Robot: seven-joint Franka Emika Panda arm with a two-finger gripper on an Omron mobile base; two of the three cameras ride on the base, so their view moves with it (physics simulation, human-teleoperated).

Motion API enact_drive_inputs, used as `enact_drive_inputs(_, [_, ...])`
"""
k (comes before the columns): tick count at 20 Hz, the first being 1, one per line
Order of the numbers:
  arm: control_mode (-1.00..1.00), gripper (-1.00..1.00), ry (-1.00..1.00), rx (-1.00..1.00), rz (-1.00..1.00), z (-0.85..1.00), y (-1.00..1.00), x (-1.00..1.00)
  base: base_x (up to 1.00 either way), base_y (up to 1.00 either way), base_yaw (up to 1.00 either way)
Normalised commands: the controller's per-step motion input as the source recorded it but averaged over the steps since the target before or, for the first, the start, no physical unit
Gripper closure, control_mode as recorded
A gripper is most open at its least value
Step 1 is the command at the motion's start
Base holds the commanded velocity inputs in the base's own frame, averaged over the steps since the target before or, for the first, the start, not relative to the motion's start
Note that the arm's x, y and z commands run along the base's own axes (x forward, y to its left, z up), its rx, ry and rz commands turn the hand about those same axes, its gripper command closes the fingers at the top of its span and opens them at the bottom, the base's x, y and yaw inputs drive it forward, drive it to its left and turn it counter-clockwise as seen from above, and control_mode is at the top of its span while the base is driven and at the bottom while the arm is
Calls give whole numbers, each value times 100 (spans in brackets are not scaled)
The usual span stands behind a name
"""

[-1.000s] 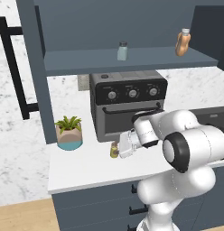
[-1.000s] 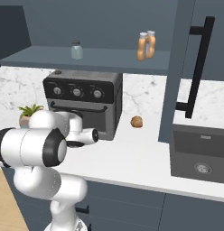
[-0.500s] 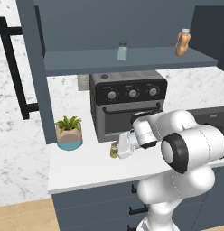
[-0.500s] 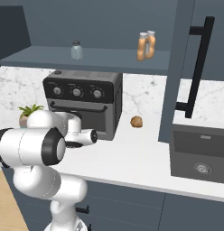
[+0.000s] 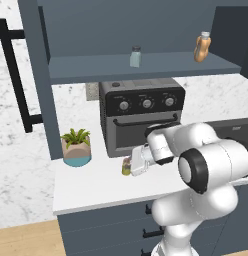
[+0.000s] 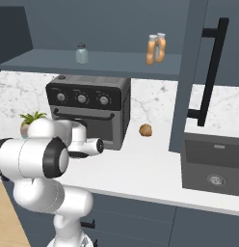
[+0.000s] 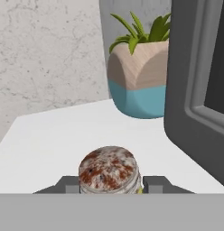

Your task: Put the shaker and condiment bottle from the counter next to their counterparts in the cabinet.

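The gripper (image 7: 110, 184) is seen low over the counter (image 5: 96, 187) with the shaker (image 7: 109, 173) set between its two dark tips, one tip on each side of the speckled cap; whether the pads are pressed against the body or stand just clear of it cannot be told, since the lower part of the shaker and the contact faces are cut off at the bottom of the hand view. The hand is held level and close to the surface, presumably so that the small cylinder can be taken by its sides and kept upright for the lift to the shelf. In the left base view the shaker (image 5: 127, 167) is glimpsed as a yellow-green shape at the end of the white hand, just in front of the toaster oven (image 5: 138, 115), most of it in view to the left of the gripper housing. Beyond it stands a potted plant (image 7: 140, 76), near but apart. Above, in the cabinet (image 6: 116, 65), the grey-blue shaker (image 6: 81, 53) is stood well apart from two orange bottles (image 6: 156, 48), which are placed side by side. A small brown item (image 6: 146, 130) on the counter is too small to identify.
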Motion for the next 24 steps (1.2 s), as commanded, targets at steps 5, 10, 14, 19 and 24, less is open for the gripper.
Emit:
enact_drive_inputs(5, [-100,100,-1,2,0,46,0,-52,0,0,0])
enact_drive_inputs(10, [-100,100,-2,2,0,58,0,-89,0,0,0])
enact_drive_inputs(14, [-100,100,0,3,0,74,0,-87,0,0,0])
enact_drive_inputs(19, [-100,100,0,1,0,85,-5,-64,0,0,0])
enact_drive_inputs(24, [-100,100,0,0,-2,78,-13,-60,0,0,0])
